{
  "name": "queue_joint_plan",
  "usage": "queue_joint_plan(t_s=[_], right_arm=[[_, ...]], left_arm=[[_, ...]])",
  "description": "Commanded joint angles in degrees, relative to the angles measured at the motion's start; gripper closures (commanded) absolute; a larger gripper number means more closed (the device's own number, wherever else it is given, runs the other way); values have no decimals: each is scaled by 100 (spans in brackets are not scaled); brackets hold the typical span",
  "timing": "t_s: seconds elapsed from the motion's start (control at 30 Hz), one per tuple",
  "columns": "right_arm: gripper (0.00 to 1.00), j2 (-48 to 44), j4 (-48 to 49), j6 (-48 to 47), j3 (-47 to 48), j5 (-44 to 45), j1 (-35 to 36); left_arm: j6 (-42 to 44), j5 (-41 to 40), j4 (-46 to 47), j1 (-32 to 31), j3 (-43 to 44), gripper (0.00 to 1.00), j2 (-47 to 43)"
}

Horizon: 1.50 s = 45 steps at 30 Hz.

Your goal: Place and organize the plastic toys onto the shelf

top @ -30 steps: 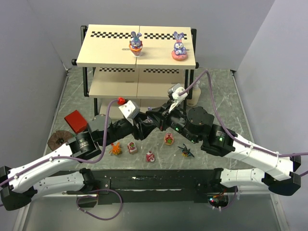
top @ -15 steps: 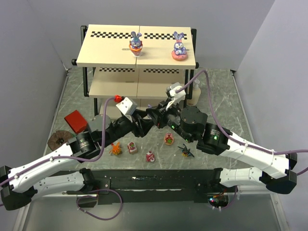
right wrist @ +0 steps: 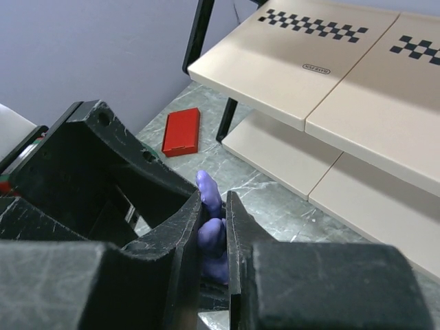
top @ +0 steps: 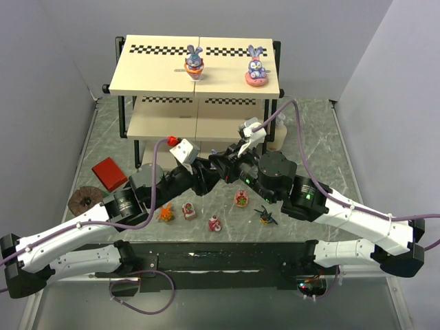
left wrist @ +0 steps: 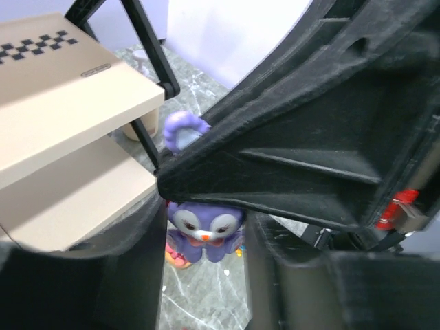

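Left gripper (top: 212, 169) and right gripper (top: 224, 161) are hanging tip to tip over the table (top: 330, 151), one bunny (left wrist: 204, 227) sitting between both pairs of fingers. Shelf (top: 158, 69) is standing just beyond the tips, a second bunny (top: 194, 62) and a third bunny (top: 256, 67) sitting on its top board, beyond-left and beyond-right. Back from the tips, toward the bases, a row is lying on the table, left to right: spiky creature (top: 165, 213), first round figure (top: 189, 210), second round figure (top: 214, 223), third round figure (top: 241, 199), winged figure (top: 265, 216). Block (top: 108, 173) is lying well left of the left gripper; pump bottle (top: 278, 134) is standing beyond-right of the right gripper.

bunny (left wrist: 204, 230): purple, upright, facing cam
left fingers (left wrist: 130, 282): either side of bunny, contact unclear
right fingers (left wrist: 289, 158): black, across bunny's head
shelf (left wrist: 62, 89): cream boards, left
desk (left wrist: 206, 75): grey marble
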Motion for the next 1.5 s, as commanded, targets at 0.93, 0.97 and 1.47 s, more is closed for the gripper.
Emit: queue_joint_plan(t_s=[0.93,0.97,1.47], right_arm=[[5,-1281,-369,418,-684,1107,-5],[5,-1334,-378,436,-842,1142,3],[4,-1722,-527,515,-1590,1274,-102]], left_arm=[[177,-2459,-1895,1128,2671,99,929],[239,-2468,-1940,1295,2822,99,991],[916,-2161,-1905,3148,4924,99,1879]])
